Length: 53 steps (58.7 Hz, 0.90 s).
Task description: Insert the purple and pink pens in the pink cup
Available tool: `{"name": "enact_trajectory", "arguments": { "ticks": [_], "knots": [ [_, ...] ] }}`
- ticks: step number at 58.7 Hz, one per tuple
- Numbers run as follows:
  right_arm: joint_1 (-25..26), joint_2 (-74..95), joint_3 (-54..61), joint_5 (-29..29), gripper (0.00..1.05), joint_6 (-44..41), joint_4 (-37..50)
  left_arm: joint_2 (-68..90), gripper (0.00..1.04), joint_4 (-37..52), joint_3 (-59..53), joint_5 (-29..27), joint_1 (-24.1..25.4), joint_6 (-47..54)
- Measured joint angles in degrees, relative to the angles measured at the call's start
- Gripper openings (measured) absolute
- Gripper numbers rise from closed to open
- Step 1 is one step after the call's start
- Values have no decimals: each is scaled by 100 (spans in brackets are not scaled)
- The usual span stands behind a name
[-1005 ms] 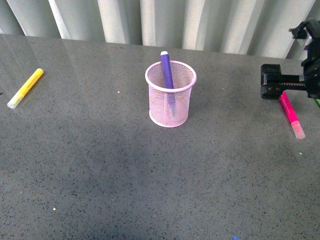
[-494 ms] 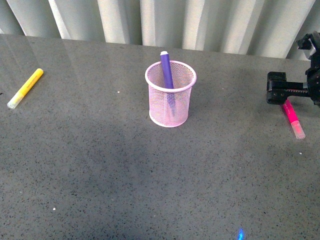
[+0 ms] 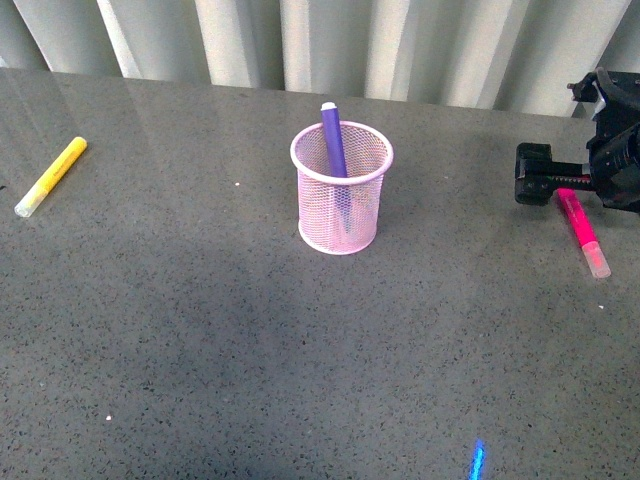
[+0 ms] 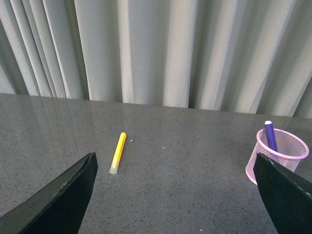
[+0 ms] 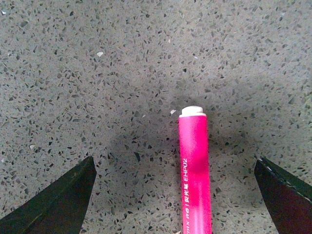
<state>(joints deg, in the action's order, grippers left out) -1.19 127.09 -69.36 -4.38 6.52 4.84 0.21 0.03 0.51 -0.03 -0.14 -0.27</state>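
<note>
Straddling pink pen [image 5: 195, 170] near table [image 3: 200, 350] right edge: right gripper [image 5: 175, 195], fingers wide apart. Mid-table, purple pen [image 3: 332, 135] leans inside pink cup [image 3: 340, 215]. Fingers of left gripper [image 4: 175, 195] apart too.

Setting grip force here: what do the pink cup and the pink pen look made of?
Pink cup: looks like painted metal wire mesh, a see-through lattice with a solid rim. Pink pen: probably smooth plastic, a slightly glossy magenta barrel with printed lettering.
</note>
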Motion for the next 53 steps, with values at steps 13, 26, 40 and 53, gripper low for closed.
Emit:
{"name": "enact_trajectory", "arguments": {
  "ticks": [13,26,40,53],
  "knots": [
    [-7,166,-109,39,98,195,-151,0,98,0,0,2,0,0],
    [22,205,-179,48,85,452,-273,0,98,0,0,0,0,0],
    [125,219,-205,61,40,492,-334,0,98,0,0,0,0,0],
    [129,190,-96,105,13,212,-92,0,98,0,0,0,0,0]
  ]
}}
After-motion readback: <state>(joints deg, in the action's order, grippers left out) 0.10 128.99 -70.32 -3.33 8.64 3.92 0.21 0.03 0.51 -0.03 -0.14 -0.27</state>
